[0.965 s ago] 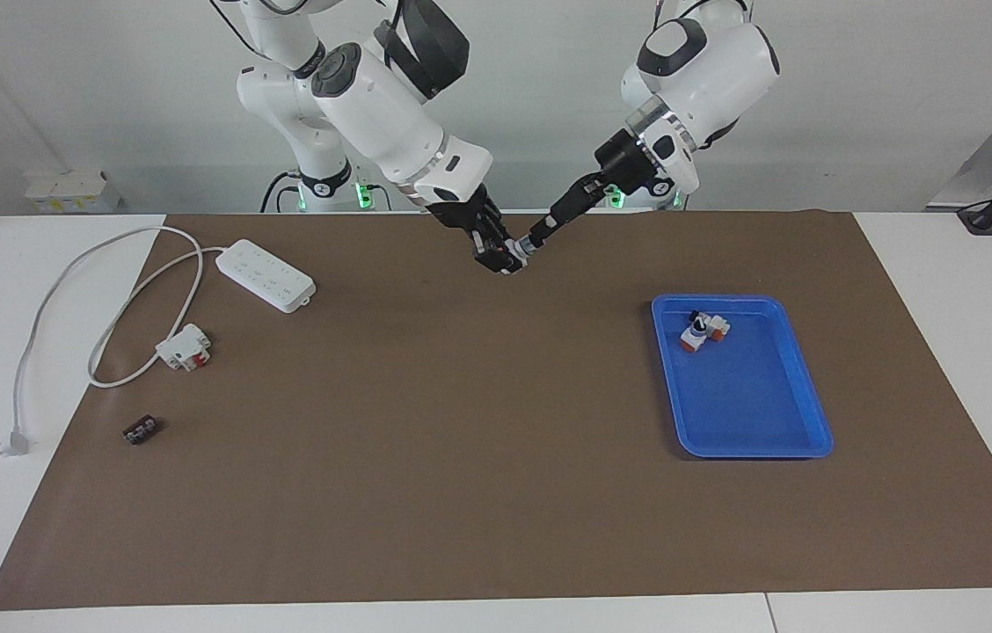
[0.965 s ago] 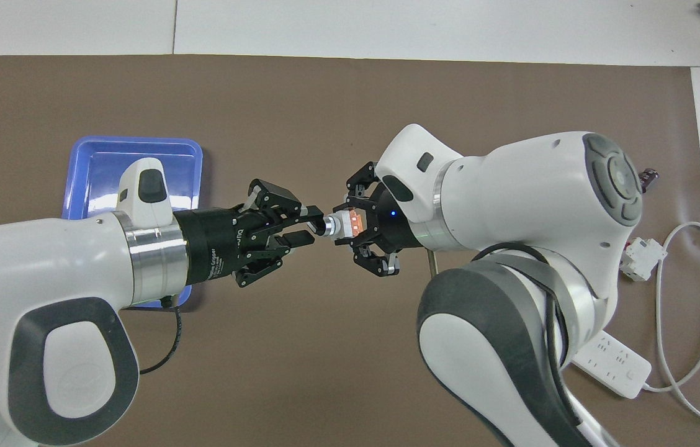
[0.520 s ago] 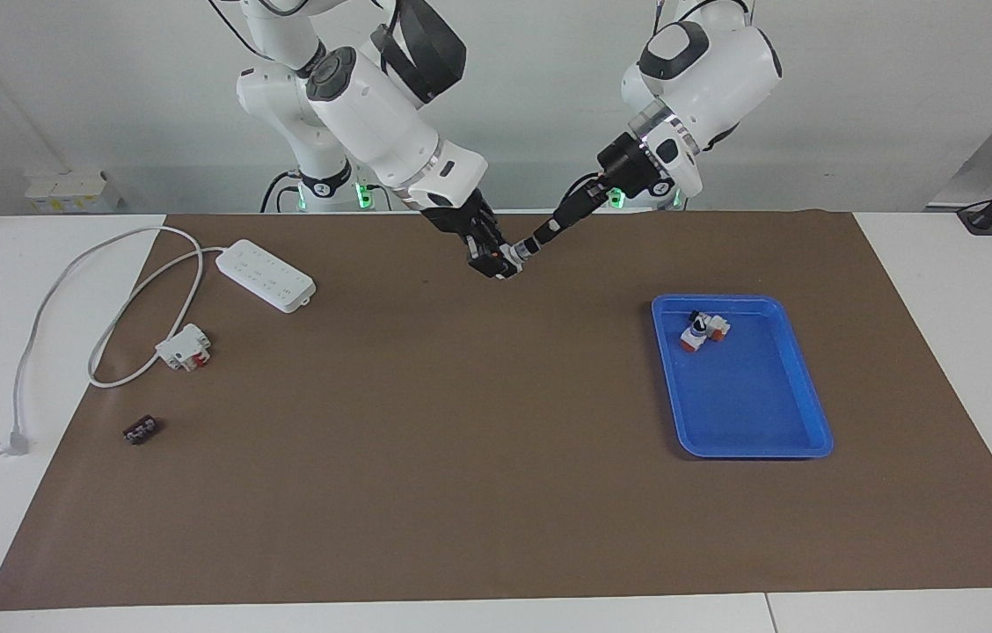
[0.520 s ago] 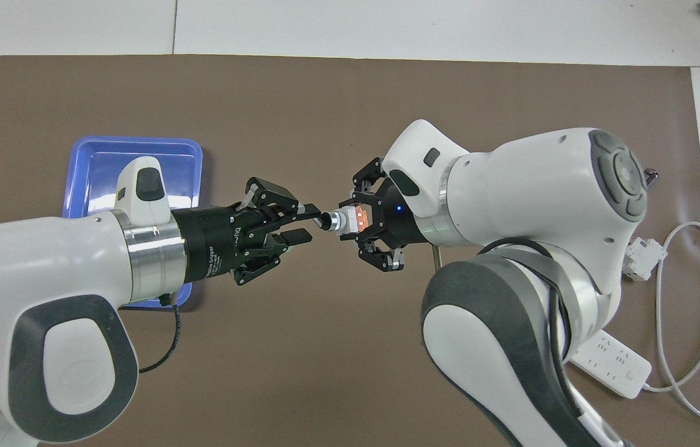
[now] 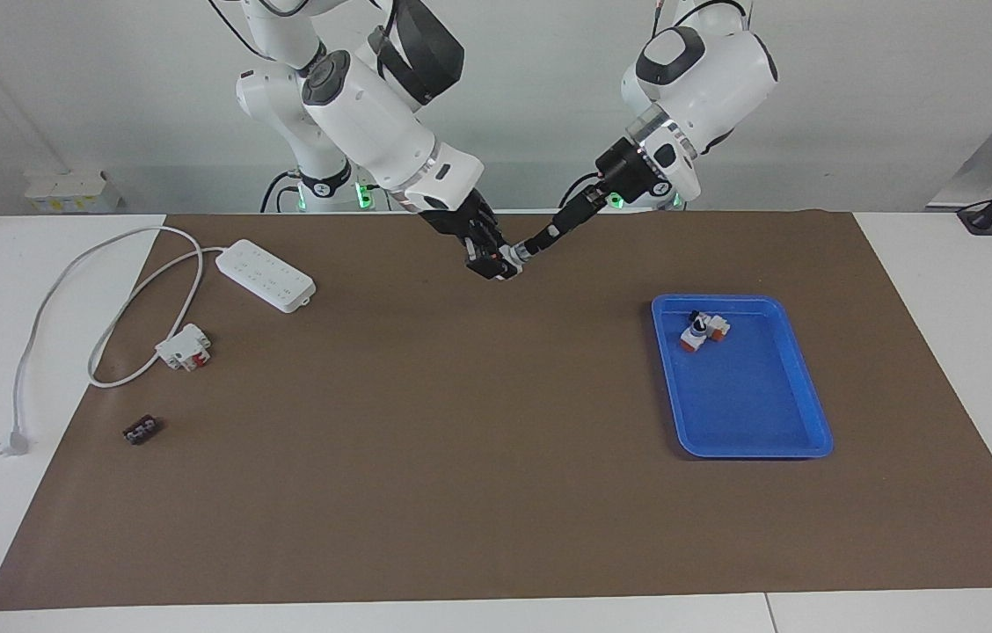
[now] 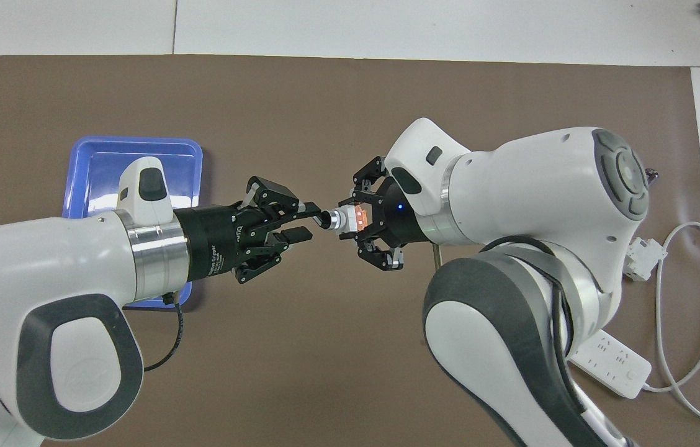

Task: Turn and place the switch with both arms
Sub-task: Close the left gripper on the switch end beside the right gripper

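The 2 arms meet in the air over the brown mat (image 5: 461, 457), toward the right arm's end from the blue tray (image 5: 799, 387). The right gripper (image 6: 350, 220) is clamped on the body of the switch (image 6: 350, 220), orange end inward. The left gripper (image 6: 309, 225) has its fingertips by the knob tip, though whether they pinch it, and how firmly, is hard to read. This looks like the turning step; next, once the knob is firmly held, the left wrist should rotate it, then carry the switch to the tray.
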You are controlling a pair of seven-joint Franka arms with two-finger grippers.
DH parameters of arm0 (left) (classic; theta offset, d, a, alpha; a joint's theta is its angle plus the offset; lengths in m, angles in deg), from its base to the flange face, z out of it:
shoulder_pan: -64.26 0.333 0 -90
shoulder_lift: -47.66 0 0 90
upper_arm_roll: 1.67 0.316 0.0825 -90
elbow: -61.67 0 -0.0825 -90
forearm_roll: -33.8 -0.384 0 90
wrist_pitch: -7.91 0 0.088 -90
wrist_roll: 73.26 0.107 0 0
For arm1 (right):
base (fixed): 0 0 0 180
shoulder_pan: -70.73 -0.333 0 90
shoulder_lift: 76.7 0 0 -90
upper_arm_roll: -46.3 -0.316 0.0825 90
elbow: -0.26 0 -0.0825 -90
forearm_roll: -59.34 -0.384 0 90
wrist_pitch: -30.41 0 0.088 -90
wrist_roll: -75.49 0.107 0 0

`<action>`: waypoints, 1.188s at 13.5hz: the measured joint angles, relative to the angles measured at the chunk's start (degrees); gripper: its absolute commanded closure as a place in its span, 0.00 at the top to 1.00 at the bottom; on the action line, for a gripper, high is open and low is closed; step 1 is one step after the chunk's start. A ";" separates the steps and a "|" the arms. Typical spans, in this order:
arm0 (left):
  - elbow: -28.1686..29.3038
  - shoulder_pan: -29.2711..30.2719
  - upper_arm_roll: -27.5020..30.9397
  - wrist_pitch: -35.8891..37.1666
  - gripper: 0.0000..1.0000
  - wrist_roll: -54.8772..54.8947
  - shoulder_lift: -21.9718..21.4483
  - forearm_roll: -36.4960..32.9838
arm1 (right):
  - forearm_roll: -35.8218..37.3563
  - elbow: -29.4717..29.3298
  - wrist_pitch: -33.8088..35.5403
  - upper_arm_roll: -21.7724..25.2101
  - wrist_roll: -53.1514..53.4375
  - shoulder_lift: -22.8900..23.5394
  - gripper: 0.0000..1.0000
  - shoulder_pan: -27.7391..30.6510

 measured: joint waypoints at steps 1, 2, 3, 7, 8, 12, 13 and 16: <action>0.00 -0.47 -0.04 -0.89 0.39 0.00 0.19 0.00 | 0.00 0.00 -0.02 0.17 0.00 0.00 0.00 -0.15; 0.00 -0.98 -0.08 -1.69 0.39 0.00 0.38 0.00 | -0.01 0.00 -0.04 0.24 0.00 -0.01 0.00 -0.24; 0.00 -1.35 -0.08 -2.36 0.37 0.00 0.54 0.00 | -0.01 0.00 -0.06 0.27 0.00 -0.02 0.00 -0.30; 0.00 -1.65 -0.04 -3.17 0.32 0.50 0.85 0.00 | -0.01 0.00 -0.09 0.35 -0.02 -0.03 0.00 -0.49; 0.00 -1.65 -0.04 -3.18 0.30 0.89 0.85 0.00 | -0.01 0.00 -0.11 0.55 -0.03 -0.03 0.00 -0.67; 0.00 -1.65 -0.02 -3.21 0.11 1.73 0.85 0.00 | -0.01 0.00 -0.16 1.31 -0.03 -0.04 0.00 -1.28; 0.00 -1.65 -0.02 -3.22 0.05 1.89 0.86 0.00 | -0.01 0.00 -0.17 1.34 -0.03 -0.04 0.00 -1.28; 0.00 -1.66 0.00 -3.22 0.00 2.59 0.87 -0.01 | -0.01 0.00 -0.23 1.42 -0.10 -0.04 0.00 -1.30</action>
